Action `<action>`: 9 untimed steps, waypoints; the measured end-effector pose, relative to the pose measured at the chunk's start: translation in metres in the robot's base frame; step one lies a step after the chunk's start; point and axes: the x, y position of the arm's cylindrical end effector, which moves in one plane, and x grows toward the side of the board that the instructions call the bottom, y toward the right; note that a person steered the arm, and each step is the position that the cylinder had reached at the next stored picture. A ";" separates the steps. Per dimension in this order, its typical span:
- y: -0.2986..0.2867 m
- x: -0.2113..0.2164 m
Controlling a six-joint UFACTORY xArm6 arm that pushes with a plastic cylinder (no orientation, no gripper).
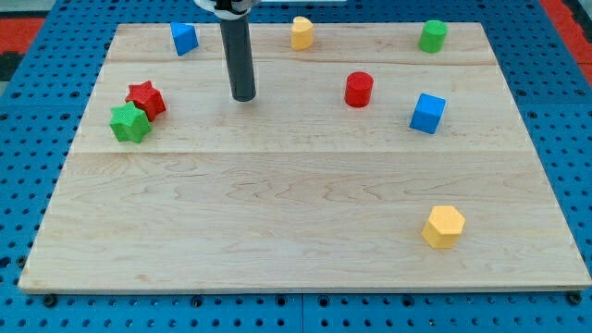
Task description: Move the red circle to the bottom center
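Note:
The red circle, a short red cylinder, stands on the wooden board right of centre in the upper part of the view. My tip rests on the board well to the left of the red circle, about level with it and apart from every block. The dark rod rises from the tip to the view's top edge.
A red star and a green star touch at the left. A blue triangle, a yellow block and a green cylinder stand along the top. A blue cube is right of the red circle. A yellow hexagon sits at the lower right.

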 end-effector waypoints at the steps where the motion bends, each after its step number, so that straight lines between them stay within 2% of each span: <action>1: 0.021 -0.019; 2: 0.039 -0.035; 3: 0.127 -0.035; 4: 0.136 -0.036; 5: 0.184 -0.039; 6: 0.197 -0.007; 7: 0.143 0.029; 8: 0.073 0.026; 9: 0.066 -0.005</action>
